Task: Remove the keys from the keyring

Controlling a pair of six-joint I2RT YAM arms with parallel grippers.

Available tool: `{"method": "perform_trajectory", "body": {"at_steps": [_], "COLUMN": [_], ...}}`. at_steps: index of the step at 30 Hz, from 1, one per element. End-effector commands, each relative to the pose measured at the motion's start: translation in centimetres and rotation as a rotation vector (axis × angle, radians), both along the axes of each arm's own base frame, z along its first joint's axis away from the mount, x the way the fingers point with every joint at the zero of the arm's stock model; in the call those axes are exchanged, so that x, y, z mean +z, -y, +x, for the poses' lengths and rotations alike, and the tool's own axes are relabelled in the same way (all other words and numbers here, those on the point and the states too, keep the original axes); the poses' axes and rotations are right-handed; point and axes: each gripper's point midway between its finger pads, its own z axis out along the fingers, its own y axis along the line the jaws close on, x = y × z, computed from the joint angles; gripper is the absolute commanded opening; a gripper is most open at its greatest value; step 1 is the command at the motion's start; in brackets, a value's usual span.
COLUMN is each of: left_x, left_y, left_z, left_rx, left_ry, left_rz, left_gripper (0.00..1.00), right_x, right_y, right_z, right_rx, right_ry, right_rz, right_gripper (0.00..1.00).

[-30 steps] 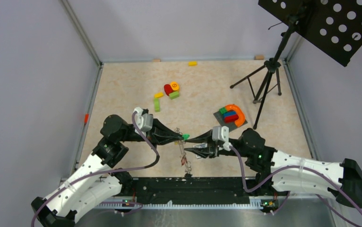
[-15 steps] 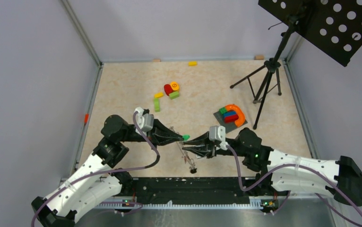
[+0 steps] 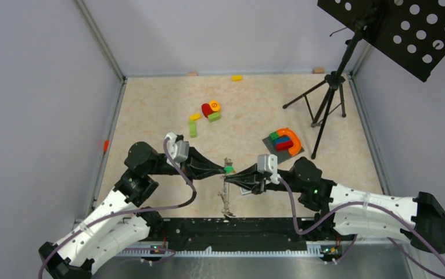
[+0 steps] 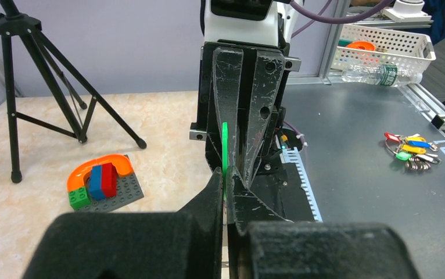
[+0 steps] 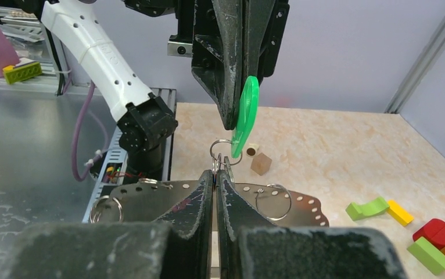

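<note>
- High above the near part of the bench (image 3: 150, 104), the two claws meet tip to tip. The left arm reaches in from the left and the right arm from the right.
- The left claw (image 4: 226, 179) is closed flat on a green key tag (image 5: 245, 113). Its fingers clamp the tag's upper part, and the lower end pokes out past the fingertips in the right wrist view.
- Small wire rings (image 5: 222, 152) hang from the tag's lower end and run down into the slit between the right claw's fingers.
- The right claw (image 5: 215, 177) has its fingers pressed almost together, with only a thin gap. It seems to be pinching those wire rings, though the contact itself is hidden between the fingers.
- The keys (image 3: 225, 199) hang as a thin metal string below the meeting point, trailing towards the near edge of the bench in the top view.
- Flat perforated metal pieces (image 5: 293, 204) carrying split rings show on either side of the right claw's fingers.
- Farther back on the bench, right of centre, sits a grey Lego base plate (image 3: 273, 149). It carries an orange arch with red, blue and green bricks inside it.
- A black tripod (image 3: 325, 104) stands just beyond the plate, near the right wall.
- Loose toy blocks (image 3: 210, 110) in red, orange, green and yellow lie left of centre, well apart from the claws.
- A second bunch of tagged keys (image 4: 411, 152) lies on the grey metal surface (image 4: 371, 197) beside the bench, seen in the left wrist view.
</note>
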Motion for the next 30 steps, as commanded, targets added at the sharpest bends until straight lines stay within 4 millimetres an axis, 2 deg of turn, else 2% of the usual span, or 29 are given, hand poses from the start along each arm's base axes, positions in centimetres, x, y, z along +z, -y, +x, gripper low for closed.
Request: {"method": "perform_trajectory", "body": {"at_steps": [1,10,19,25,30], "left_x": [1.6,1.4,1.4,1.0,0.5], "left_y": [-0.4,-0.6,-0.8,-0.9,-0.9], "left_z": [-0.2,-0.9,-2.6,-3.1,-3.0], "left_rx": [0.021,-0.006,-0.101,-0.124,-0.119], "left_ry": [0.065,0.053,0.072,0.076,0.069], "left_rz": [-0.061,-0.068,-0.07,-0.072,-0.071], "left_gripper": [0.0,0.0,0.0,0.0,0.0], "right_x": [2.1,1.6,1.7,2.7,4.0], "right_y": [0.6,1.6,2.1,2.2,2.6], "right_z": [-0.9,-2.8,-3.3,-3.3,-3.7], "right_rx": [0.024,0.112,0.134,0.123,0.116], "right_ry": [0.052,0.287,0.518,0.534,0.47], "right_rz": [0.069,0.058,0.04,0.082,0.179], "right_gripper": [0.0,0.0,0.0,0.0,0.0]}}
